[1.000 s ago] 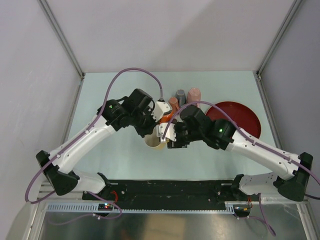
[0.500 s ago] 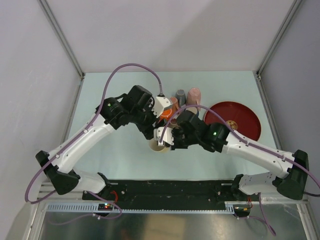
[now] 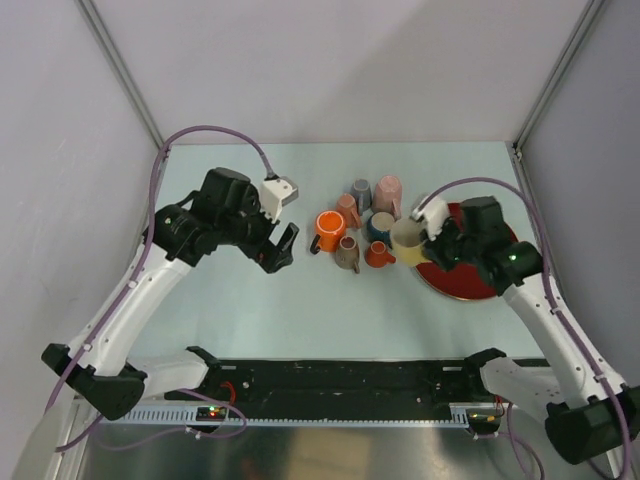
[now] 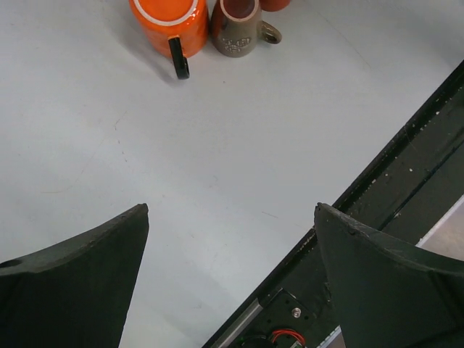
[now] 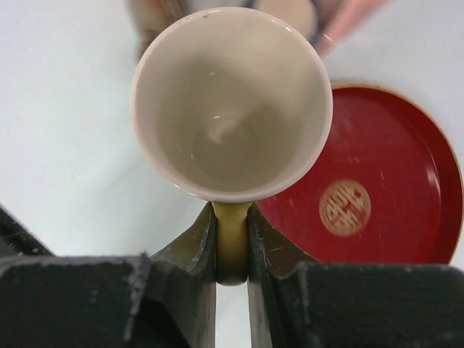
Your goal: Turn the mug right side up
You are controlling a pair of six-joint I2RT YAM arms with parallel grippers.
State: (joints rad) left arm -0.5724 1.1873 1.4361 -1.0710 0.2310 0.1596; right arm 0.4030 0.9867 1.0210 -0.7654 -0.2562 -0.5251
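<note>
Right of the frame's centre, a glossy cream mug (image 3: 408, 238), round mouth upward, is pinched by its thin handle between the right gripper's (image 5: 232, 243) black fingers beside a smooth red plate (image 5: 391, 145), while the left gripper (image 4: 232, 210) is spread wide at centre left.

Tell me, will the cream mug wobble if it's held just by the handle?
Probably a little: the right gripper pinches only the thin handle, so the wide cream mug could swing. It looks hard and glazed, likely slippery and breakable if dropped.
</note>
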